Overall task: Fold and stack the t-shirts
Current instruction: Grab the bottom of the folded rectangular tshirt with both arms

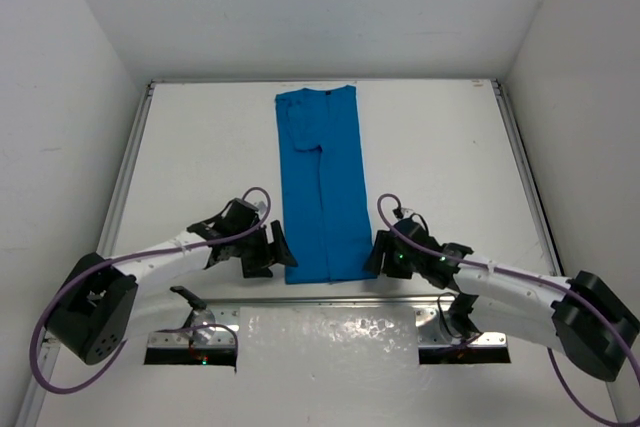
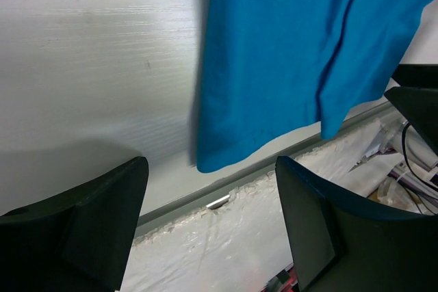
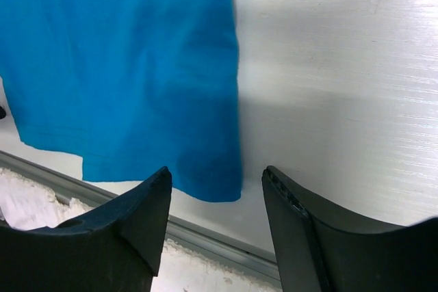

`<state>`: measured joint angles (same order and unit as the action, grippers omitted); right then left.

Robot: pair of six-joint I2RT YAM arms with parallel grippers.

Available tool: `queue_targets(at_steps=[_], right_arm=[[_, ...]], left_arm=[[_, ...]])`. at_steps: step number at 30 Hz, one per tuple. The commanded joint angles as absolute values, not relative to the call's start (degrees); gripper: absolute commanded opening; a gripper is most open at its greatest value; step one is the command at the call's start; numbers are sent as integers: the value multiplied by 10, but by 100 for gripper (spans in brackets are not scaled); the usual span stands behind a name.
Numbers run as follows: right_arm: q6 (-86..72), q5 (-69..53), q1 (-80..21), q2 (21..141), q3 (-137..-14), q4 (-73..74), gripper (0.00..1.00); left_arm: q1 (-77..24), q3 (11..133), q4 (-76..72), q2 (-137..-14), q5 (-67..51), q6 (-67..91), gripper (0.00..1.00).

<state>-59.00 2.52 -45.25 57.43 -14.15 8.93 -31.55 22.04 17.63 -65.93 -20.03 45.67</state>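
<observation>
The bright blue t-shirt (image 1: 320, 182) lies on the white table as a long narrow strip, folded lengthwise, running from the far edge to near the front edge. My left gripper (image 1: 283, 249) is open and empty just left of the strip's near left corner (image 2: 212, 158). My right gripper (image 1: 373, 253) is open and empty just right of the near right corner (image 3: 222, 186). Both hover close to the table, neither touching the cloth. The blue cloth fills the upper right of the left wrist view (image 2: 301, 46) and the upper left of the right wrist view (image 3: 123, 66).
A grey metal rail (image 1: 330, 297) runs along the table's front edge just below the shirt's hem; it also shows in the left wrist view (image 2: 226, 189) and the right wrist view (image 3: 205, 234). White walls enclose the table on three sides.
</observation>
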Motion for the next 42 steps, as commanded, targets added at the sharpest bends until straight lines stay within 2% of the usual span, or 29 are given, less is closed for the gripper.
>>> queue_targets(at_steps=[1, 7, 9, 18, 25, 30, 31, 33, 42], right_arm=[[-600, 43, -467, 602, -140, 123, 57], [-618, 86, -495, 628, -170, 183, 53], [-628, 97, -503, 632, -176, 197, 49], [-665, 131, -521, 648, -188, 235, 30], [-649, 121, -537, 696, -226, 210, 22], [-649, 121, -549, 721, -254, 208, 13], [-650, 122, -550, 718, -253, 207, 5], [-655, 128, -550, 708, -252, 214, 1], [-633, 169, -549, 648, -291, 299, 0]], left_arm=[[-323, 218, 157, -681, -180, 458, 74], [-327, 217, 132, -699, -186, 464, 70], [-329, 215, 127, -701, -187, 465, 64], [-335, 208, 88, -701, -206, 482, 27], [-338, 214, 72, -692, -220, 495, 0], [-338, 217, 81, -672, -222, 502, 0], [-338, 218, 83, -670, -220, 502, 0], [-338, 218, 100, -663, -214, 502, 0], [-338, 227, 145, -595, -208, 534, 0]])
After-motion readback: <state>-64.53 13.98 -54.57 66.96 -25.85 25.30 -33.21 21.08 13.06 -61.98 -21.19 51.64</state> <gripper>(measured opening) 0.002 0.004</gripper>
